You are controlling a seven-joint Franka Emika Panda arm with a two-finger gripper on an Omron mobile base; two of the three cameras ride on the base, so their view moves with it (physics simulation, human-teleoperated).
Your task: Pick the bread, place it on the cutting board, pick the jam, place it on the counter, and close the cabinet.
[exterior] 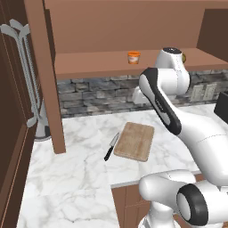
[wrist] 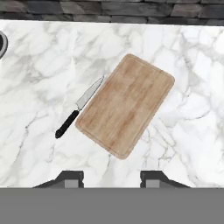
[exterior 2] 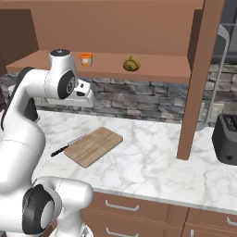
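Looking down from the hand view, I have the gripper [wrist: 111, 178] hanging over the board [wrist: 126, 105], jaws wide open on nothing. The bread [exterior 2: 132, 64] sits on the open cabinet [exterior 2: 115, 62] shelf, well apart from the jam [exterior 2: 85, 59] — both untouched. I judge the bread light, soft and knobbly, so I'd take it across its middle, gently — a hard squeeze could crush it.
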